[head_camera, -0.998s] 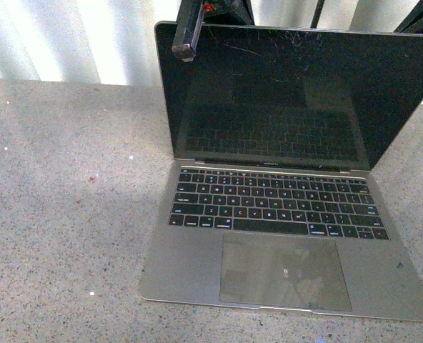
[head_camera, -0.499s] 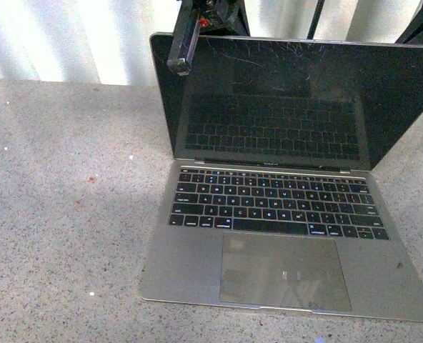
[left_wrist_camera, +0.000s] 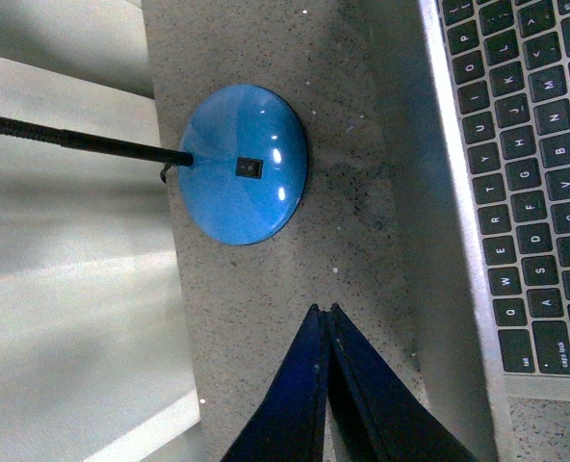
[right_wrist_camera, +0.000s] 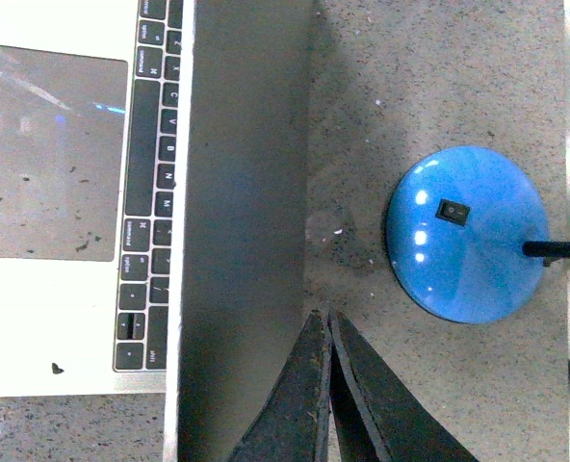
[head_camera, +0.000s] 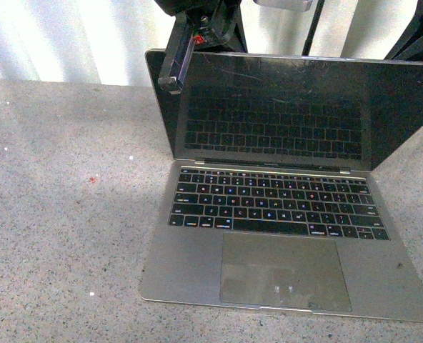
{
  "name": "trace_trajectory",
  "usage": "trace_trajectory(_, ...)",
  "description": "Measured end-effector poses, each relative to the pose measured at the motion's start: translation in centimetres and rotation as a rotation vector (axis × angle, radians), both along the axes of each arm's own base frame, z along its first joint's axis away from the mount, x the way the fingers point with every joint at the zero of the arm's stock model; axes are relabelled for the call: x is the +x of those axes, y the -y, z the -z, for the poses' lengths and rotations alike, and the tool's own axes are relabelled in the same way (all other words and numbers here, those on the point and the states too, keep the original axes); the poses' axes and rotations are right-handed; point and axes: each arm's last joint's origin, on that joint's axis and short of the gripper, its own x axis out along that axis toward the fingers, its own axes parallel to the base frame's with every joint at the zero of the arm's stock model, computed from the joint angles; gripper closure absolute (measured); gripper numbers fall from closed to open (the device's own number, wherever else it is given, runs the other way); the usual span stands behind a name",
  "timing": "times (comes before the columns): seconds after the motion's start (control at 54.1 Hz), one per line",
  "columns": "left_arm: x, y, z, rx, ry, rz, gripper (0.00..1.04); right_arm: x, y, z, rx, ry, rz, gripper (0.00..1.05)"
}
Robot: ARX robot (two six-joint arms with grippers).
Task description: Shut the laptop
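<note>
Daylight comes from 12 o'clock of the front view, where the backdrop burns out white. The worktop [head_camera: 61,214] is fairly bright, dimmer toward 10 o'clock. The laptop [head_camera: 183,264] has a dark, glossy screen that mirrors its keys, and faint glints sit on the trackpad. That picture is grainy and perhaps slightly out of focus. Small white highlights dot the blue lamp base [left_wrist_camera: 242,164] in both wrist views.

Front camera looks down closely at the laptop [head_camera: 283,236]; both wrist cameras face straight down, sharing it and a blue lamp base [left_wrist_camera: 229,197].
</note>
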Motion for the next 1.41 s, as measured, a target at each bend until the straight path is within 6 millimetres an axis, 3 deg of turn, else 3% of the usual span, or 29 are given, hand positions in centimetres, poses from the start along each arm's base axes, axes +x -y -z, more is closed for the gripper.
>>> trace_trajectory(0.795, -3.9, 1.1, 2.6, -0.001, -0.072, 0.061, 1.01, -2.4, -2.3, 3.4, -0.004, -0.067, -0.036, 1.02)
trace_trajectory(1.405, -4.8, 1.3, 4.5, 0.003, -0.096, 0.065, 1.01, -4.0, -3.4, 6.1, 0.016, -0.113, -0.056, 1.02)
